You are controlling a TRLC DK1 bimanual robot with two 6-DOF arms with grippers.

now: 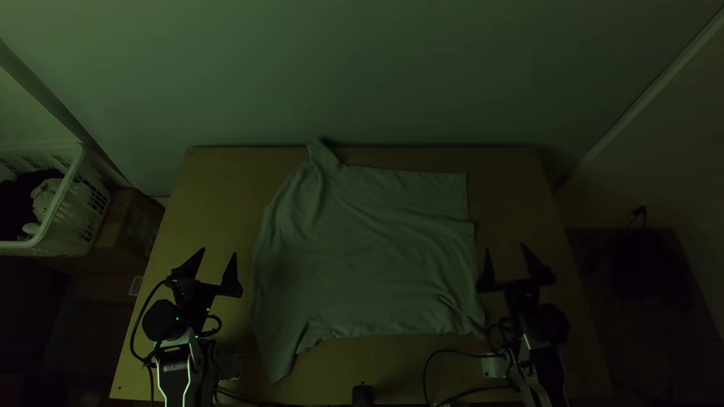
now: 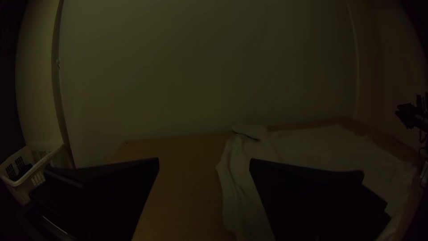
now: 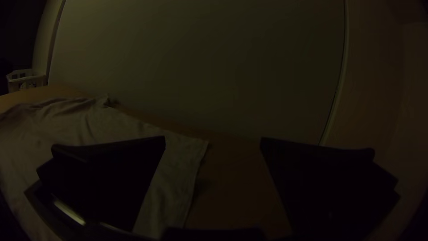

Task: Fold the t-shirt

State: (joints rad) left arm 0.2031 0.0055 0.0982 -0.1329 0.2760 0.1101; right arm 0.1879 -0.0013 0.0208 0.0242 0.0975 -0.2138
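Note:
The light t-shirt [image 1: 369, 256] lies spread with soft wrinkles across the middle of the table, one sleeve reaching the back edge and another pointing to the near edge. My left gripper [image 1: 219, 253] stands open to the left of the cloth, apart from it. Beside the cloth's right edge is my right gripper [image 1: 506, 249], open too, with nothing held. In the left wrist view the left gripper [image 2: 204, 161] has its fingers wide apart, the shirt [image 2: 312, 145] beyond one of them. The right wrist view shows the right gripper [image 3: 213, 140] spread likewise, near the shirt [image 3: 174, 156].
A white laundry basket [image 1: 75, 177] with clothes stands off the table's left side, by a cardboard box [image 1: 130, 222]. Bare wood of the table [image 1: 219, 181] shows around the cloth. Cables and a small black object [image 1: 363, 395] are at the near edge.

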